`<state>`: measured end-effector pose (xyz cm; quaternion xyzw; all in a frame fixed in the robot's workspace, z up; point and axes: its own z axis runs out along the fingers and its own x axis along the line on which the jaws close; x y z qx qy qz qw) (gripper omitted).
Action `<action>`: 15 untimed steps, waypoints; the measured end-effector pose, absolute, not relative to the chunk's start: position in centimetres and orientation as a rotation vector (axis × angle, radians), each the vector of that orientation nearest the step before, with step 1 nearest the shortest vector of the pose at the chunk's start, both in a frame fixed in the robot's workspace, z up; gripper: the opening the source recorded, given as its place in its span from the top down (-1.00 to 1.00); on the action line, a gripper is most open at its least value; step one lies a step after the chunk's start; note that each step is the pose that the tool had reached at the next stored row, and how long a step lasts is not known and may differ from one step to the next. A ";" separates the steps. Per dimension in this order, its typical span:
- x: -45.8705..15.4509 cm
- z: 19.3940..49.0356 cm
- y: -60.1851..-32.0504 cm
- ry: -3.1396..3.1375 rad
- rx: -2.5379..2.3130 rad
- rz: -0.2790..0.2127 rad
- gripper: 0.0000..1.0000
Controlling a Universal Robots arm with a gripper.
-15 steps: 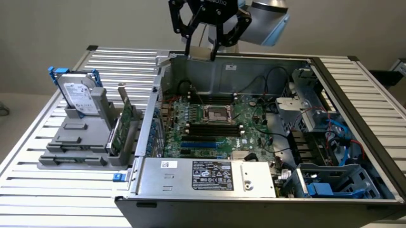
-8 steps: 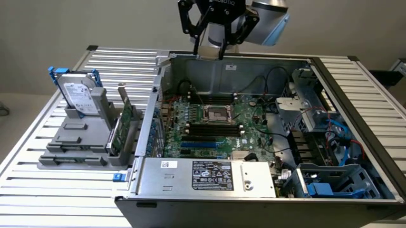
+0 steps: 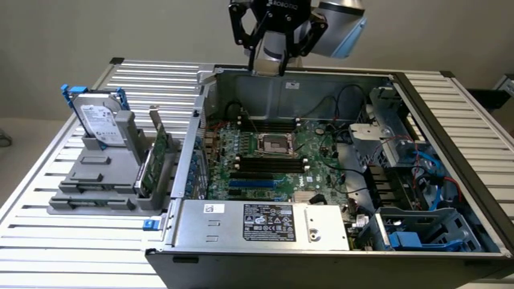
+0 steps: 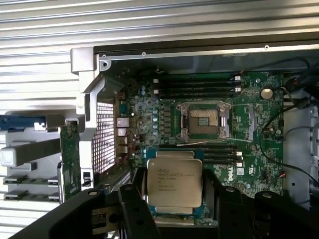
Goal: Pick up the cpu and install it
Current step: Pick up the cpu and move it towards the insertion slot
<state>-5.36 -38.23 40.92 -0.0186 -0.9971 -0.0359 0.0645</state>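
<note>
Ribbed aluminium slat surface [image 3: 48, 198], pale plain wall [image 3: 80, 36] behind. Grey moulded plastic holder [image 3: 96, 180] at the exterior view's left, carrying an upright silver hard drive [image 3: 100, 123] with blue bracket; just beside it a green circuit card [image 3: 161, 153] on edge. Open steel computer case [image 3: 449, 120], lying flat. Black gripper [image 3: 268, 65] above the case's far wall, clamped on the cpu [image 4: 174, 181], a flat square chip with a dull metal top. Below: green motherboard [image 3: 265, 174], dark metal-framed socket [image 3: 275, 144], unoccupied. Blue cables [image 3: 430, 162] at the exterior view's right.
</note>
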 end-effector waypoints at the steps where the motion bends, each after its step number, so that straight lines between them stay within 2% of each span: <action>1: -5.3 40.8 -38.0 -3.012 -0.054 -0.107 -0.09; 10: -4.8 39.7 -36.8 -3.024 -0.034 -0.064 -0.09; 15: -3.6 39.1 -36.2 -3.029 -0.033 -0.060 -0.09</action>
